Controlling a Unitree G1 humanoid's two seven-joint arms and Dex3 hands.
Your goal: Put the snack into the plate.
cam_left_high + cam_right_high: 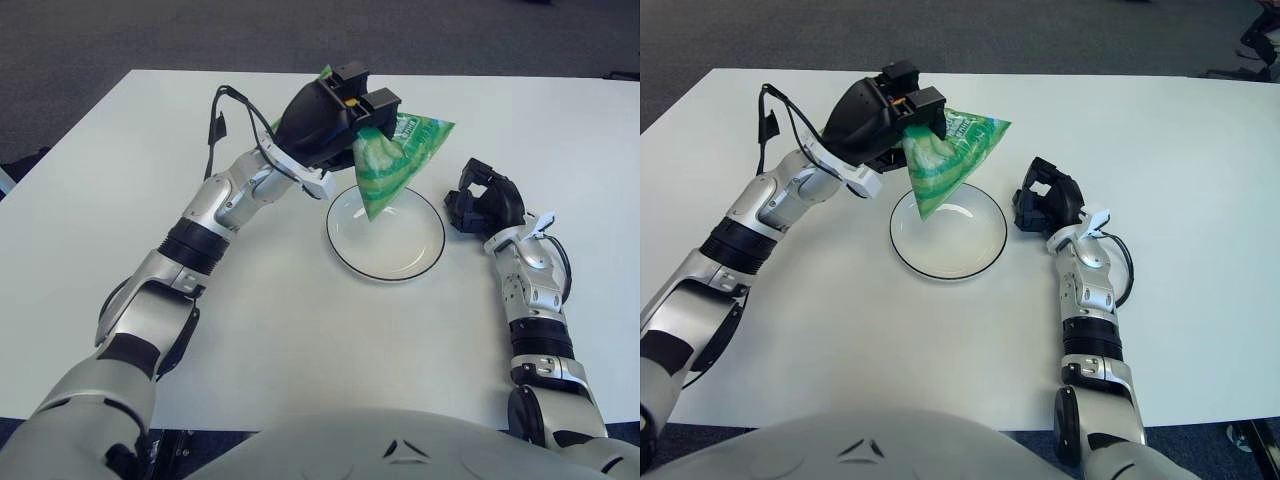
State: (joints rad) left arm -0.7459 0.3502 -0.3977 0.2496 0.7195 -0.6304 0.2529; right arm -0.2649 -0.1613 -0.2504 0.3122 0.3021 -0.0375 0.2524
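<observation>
My left hand point(345, 110) is shut on a green snack bag point(395, 160) and holds it in the air, tilted, with its lower corner hanging over the white plate point(425, 255). The plate has a dark rim and sits on the white table at the middle. The bag also shows in the right eye view point(945, 160), above the plate point(985, 255). My right hand point(485, 205) shows just right of the plate, fingers curled and holding nothing.
The white table point(120, 200) extends all round the plate. Its far edge runs along the top, with dark floor beyond. A black cable point(215, 130) loops off my left forearm.
</observation>
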